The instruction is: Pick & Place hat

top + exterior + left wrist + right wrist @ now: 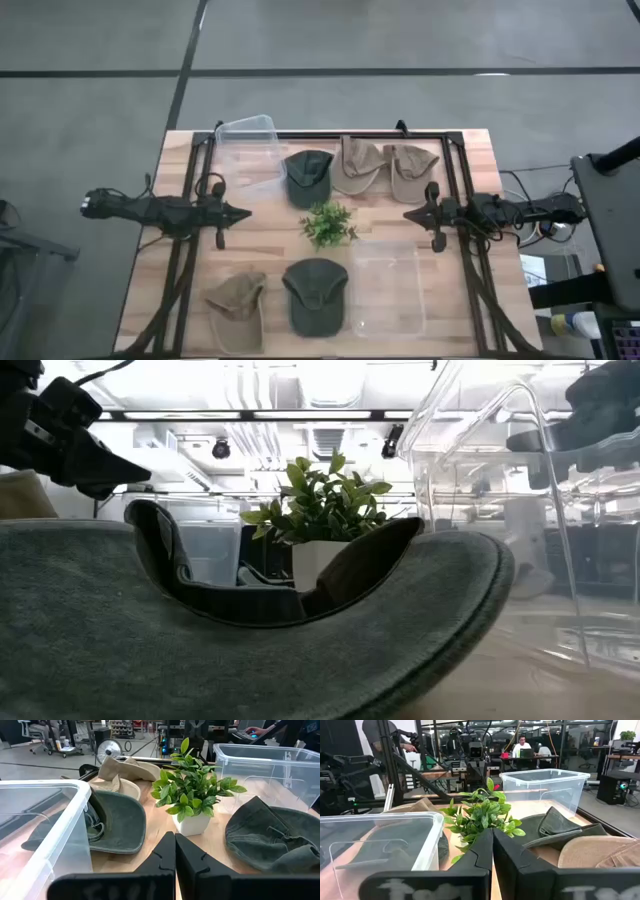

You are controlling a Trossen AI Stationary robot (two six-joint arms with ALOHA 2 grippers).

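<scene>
Five hats lie flat on the wooden table. At the far side are a dark green hat [308, 178] and two tan hats [357, 165] [412, 170]. At the near side are a tan hat [236, 305] and a second dark green hat [316, 293], which fills the low view's foreground [250, 630]. My left gripper [240, 212] [175, 851] hovers shut left of the plant, touching nothing. My right gripper [412, 214] [492, 851] hovers shut right of the plant, also touching nothing.
A small potted plant [328, 223] stands at the table's middle between the two grippers. One clear plastic bin [249, 148] sits at the far left, another [388, 288] at the near right. A black frame [455, 180] runs around the work area.
</scene>
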